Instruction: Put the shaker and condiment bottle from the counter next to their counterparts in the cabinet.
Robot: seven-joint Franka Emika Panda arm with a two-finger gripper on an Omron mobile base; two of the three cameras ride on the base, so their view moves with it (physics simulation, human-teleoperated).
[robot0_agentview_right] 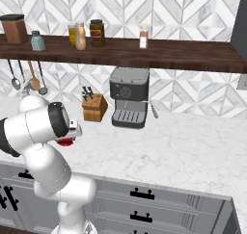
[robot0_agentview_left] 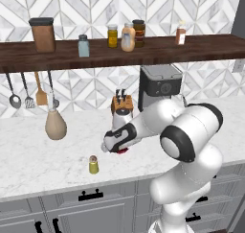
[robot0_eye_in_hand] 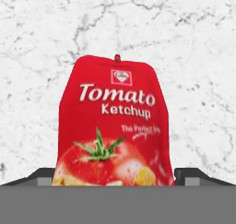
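Observation:
The condiment bottle [robot0_eye_in_hand: 115,126], a flat red ketchup pouch, fills the hand view over the white marble counter [robot0_eye_in_hand: 193,57]. My gripper [robot0_eye_in_hand: 115,178] has a dark finger pressed against each side of it, so it is shut on the pouch. In the base views only a red edge of the condiment bottle [robot0_agentview_left: 122,151] [robot0_agentview_right: 65,142] peeks out under the gripper [robot0_agentview_left: 118,148] [robot0_agentview_right: 70,136], low over the counter [robot0_agentview_left: 38,155]. The shaker [robot0_agentview_left: 93,165], yellow-green with a brownish cap, stands upright on the counter left of the hand. Above runs the dark brown cabinet [robot0_agentview_left: 62,59] [robot0_agentview_right: 183,55].
On the shelf stand a brown canister [robot0_agentview_left: 43,34], a pale blue-grey shaker [robot0_agentview_left: 83,46], jars, a cream-orange bottle [robot0_agentview_left: 128,38] and a slim red-brown bottle [robot0_agentview_left: 181,34]. A coffee machine [robot0_agentview_left: 160,86], knife block [robot0_agentview_left: 121,104], tan vase [robot0_agentview_left: 55,124] and hanging utensils [robot0_agentview_left: 28,90] line the back.

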